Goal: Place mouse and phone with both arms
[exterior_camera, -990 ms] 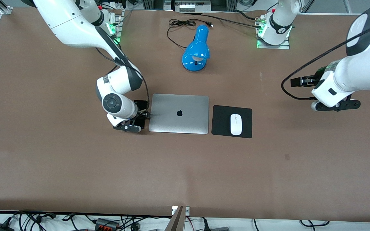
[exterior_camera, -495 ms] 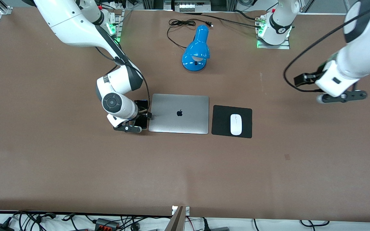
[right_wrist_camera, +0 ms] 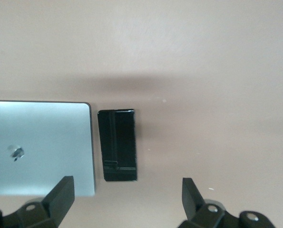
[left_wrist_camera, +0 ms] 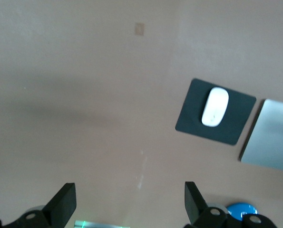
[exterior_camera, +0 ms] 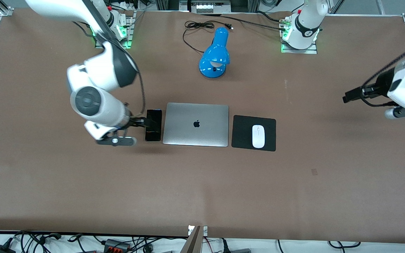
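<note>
The black phone [exterior_camera: 153, 125] lies flat on the table, right beside the closed silver laptop [exterior_camera: 196, 124], toward the right arm's end. The white mouse [exterior_camera: 258, 136] rests on the black square pad [exterior_camera: 242, 133] at the laptop's left-arm end. My right gripper [exterior_camera: 115, 141] is open and empty over bare table beside the phone. In the right wrist view the phone [right_wrist_camera: 117, 145] lies apart from the spread right gripper [right_wrist_camera: 126, 199], next to the laptop [right_wrist_camera: 41, 147]. My left gripper [exterior_camera: 404, 112] is open and empty over bare table at the left arm's end. The left wrist view shows the left gripper [left_wrist_camera: 129, 206], with the mouse [left_wrist_camera: 215, 107] some way off.
A blue desk lamp [exterior_camera: 215, 56] lies on the table farther from the front camera than the laptop, its black cord [exterior_camera: 199, 26] coiled near the table's edge. The arm bases [exterior_camera: 299, 38] stand along that edge. A small dark mark [exterior_camera: 314, 171] is on the brown mat.
My right gripper has risen off the phone and moved toward the right arm's end, leaving the phone uncovered on the table. My left arm has swung farther toward its own end.
</note>
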Action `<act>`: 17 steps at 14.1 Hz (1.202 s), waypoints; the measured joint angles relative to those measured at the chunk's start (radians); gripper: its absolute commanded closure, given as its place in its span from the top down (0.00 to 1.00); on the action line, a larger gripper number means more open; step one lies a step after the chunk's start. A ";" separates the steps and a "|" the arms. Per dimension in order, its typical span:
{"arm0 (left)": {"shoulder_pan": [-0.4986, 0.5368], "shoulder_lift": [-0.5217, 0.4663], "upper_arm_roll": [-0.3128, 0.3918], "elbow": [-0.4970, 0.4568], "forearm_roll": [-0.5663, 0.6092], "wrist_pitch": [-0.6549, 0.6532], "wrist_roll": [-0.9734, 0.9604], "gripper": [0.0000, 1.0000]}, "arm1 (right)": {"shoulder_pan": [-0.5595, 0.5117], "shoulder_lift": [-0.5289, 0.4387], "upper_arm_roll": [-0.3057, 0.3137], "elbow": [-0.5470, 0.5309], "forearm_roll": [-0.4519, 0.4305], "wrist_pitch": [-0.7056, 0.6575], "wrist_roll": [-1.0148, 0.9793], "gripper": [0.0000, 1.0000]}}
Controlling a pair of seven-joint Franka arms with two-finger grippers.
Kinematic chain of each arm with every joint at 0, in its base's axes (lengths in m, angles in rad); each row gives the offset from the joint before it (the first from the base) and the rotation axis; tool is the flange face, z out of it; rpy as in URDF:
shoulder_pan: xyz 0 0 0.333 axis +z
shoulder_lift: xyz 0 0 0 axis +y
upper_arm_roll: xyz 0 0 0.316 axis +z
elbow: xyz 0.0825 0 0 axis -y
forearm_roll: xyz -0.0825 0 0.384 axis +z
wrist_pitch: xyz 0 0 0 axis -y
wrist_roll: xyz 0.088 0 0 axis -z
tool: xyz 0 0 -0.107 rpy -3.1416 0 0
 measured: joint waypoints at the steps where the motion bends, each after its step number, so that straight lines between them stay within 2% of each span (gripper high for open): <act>1: -0.010 -0.014 0.000 0.000 0.000 -0.032 0.000 1.00 | -0.016 -0.005 -0.001 0.050 0.000 -0.039 -0.021 1.00; 4: -0.021 -0.044 0.002 0.001 0.003 -0.046 0.000 1.00 | -0.074 -0.020 -0.004 0.132 -0.001 -0.095 -0.047 1.00; 9: -0.021 -0.047 0.005 -0.001 0.008 -0.005 0.003 1.00 | -0.161 -0.085 -0.015 0.159 -0.003 -0.164 -0.105 1.00; 15: -0.021 -0.047 0.006 -0.002 0.052 0.002 0.105 1.00 | -0.169 -0.137 -0.196 0.179 -0.004 -0.166 -0.264 1.00; 17: -0.023 -0.047 0.006 -0.002 0.068 0.001 0.112 1.00 | -0.194 -0.148 -0.216 0.183 -0.004 -0.166 -0.320 1.00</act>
